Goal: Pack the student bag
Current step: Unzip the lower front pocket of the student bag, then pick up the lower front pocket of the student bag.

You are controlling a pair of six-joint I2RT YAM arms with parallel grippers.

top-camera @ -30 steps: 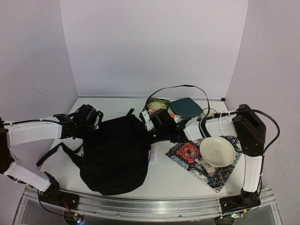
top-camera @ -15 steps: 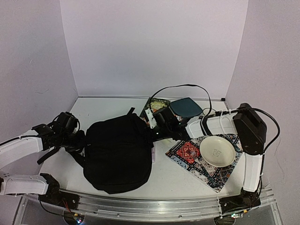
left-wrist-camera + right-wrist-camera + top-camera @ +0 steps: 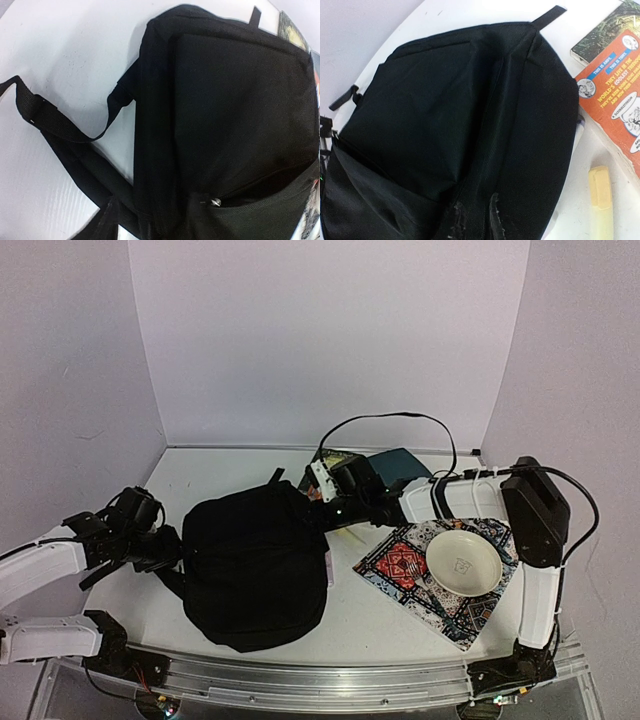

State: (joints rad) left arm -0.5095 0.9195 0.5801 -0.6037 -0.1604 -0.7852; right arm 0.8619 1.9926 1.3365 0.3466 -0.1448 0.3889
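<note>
Student bag [image 3: 255, 570]: large, black, lying flat at left-centre of the white table [image 3: 230, 465]; one shoulder strap [image 3: 50, 122] trailing loose off its left side.
Left gripper [image 3: 163, 543]: low at the bag's left edge, among the straps; fingers apart at the bottom of its own camera's view, grip impossible to tell.
Right gripper [image 3: 475, 212]: at the bag's far right corner; fingers [image 3: 495, 217] a little apart astride a ridge of black fabric; pinching or free, impossible to tell.
Beside the bag: orange book [image 3: 615, 100] touching a dark green book [image 3: 605, 35]; pale yellow stick [image 3: 601, 200] just off the bag's right edge.
Farther right: teal pouch [image 3: 405, 462] near the back wall; patterned cloth [image 3: 400, 565] bearing a white bowl [image 3: 463, 562].
</note>
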